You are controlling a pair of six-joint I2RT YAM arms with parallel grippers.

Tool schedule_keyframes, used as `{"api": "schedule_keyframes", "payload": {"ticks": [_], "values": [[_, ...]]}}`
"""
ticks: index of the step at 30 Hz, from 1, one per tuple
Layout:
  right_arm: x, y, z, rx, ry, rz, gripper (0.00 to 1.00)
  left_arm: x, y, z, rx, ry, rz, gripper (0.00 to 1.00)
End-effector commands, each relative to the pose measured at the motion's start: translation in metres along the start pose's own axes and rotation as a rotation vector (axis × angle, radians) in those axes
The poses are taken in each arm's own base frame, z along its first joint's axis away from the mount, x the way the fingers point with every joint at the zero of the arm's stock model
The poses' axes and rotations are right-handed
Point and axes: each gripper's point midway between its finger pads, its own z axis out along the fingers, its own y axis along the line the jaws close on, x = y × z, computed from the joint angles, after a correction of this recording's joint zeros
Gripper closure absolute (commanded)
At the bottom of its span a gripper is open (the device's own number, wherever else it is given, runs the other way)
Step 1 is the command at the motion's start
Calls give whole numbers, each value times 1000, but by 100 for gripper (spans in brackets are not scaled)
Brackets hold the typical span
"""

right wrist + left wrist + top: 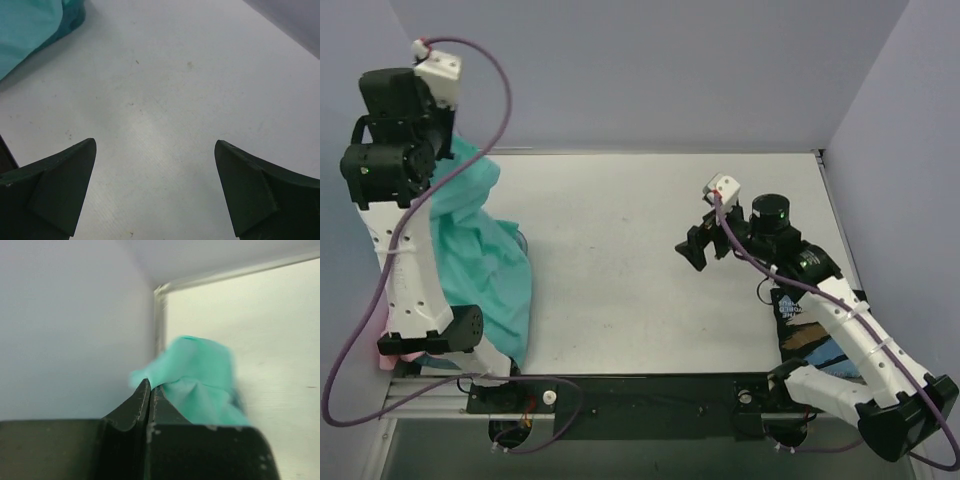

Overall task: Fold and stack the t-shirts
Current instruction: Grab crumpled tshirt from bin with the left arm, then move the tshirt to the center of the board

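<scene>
The teal-green t-shirt [485, 250] hangs in a long drape at the table's left side, from my raised left gripper [438, 160] down to the front edge. In the left wrist view the left gripper [150, 386] is shut, with teal cloth [200, 385] pinched at its tips. A bit of pale pink cloth [408, 356] shows under the left arm's base. My right gripper [696, 250] is open and empty over bare table right of centre. In the right wrist view, the right gripper [155, 170] has wide-apart fingers, and the teal shirt [25, 30] lies far off at the top left.
A bluish rim [523, 240] peeks out from behind the teal shirt. A dark printed flat item [812, 335] lies under the right arm at the front right. Grey walls enclose the white table [620, 260] at the back and sides.
</scene>
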Motion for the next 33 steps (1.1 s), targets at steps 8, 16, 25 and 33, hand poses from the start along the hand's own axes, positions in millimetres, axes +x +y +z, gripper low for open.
{"api": "schedule_keyframes", "payload": {"ticks": [8, 16, 25, 33], "values": [[-114, -24, -26, 41, -150, 309, 0, -60, -258, -146, 801, -361, 376, 100], [-106, -61, -62, 150, -176, 427, 0, -58, -383, -195, 1179, -394, 378, 100], [-28, -75, -79, 380, 39, 551, 2, -4, -469, -163, 1448, -221, 399, 100], [54, -49, -70, 405, 309, 723, 15, 51, -503, -130, 1557, -43, 402, 68]]}}
